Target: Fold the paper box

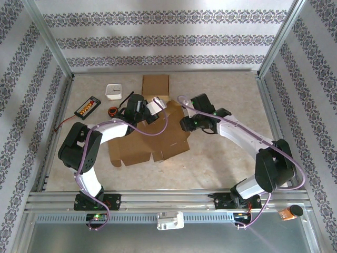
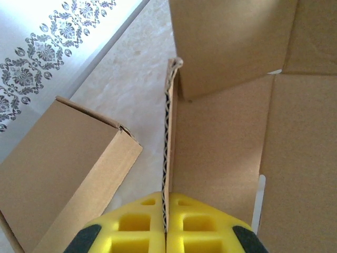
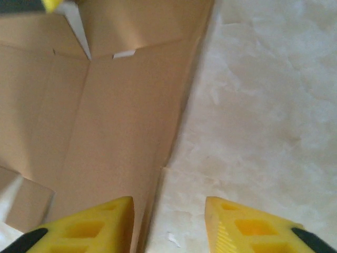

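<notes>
Left wrist view: I see my left claw (image 2: 166, 203) pinched tight on a raised flap (image 2: 169, 132) of the paper box (image 1: 142, 147), which lies unfolded mid-table (image 1: 221, 158), just nearer than a finished box (image 1: 156, 84). My right claw (image 3: 168, 211) hangs part-open, straddling the paper box's right edge.

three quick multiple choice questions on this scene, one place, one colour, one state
1. The white tub sits: A on the floor; B left of the brown box; C in a pincer.
2. The pincer fingers are: A yellow; B red; C blue.
3. The left pincer is: A wide open; B holding the tub; C shut on a cardboard flap.
Answers: B, top view shows it beside the box; A, both wrist views show yellow; C, fingers pinch the flap's edge.
</notes>
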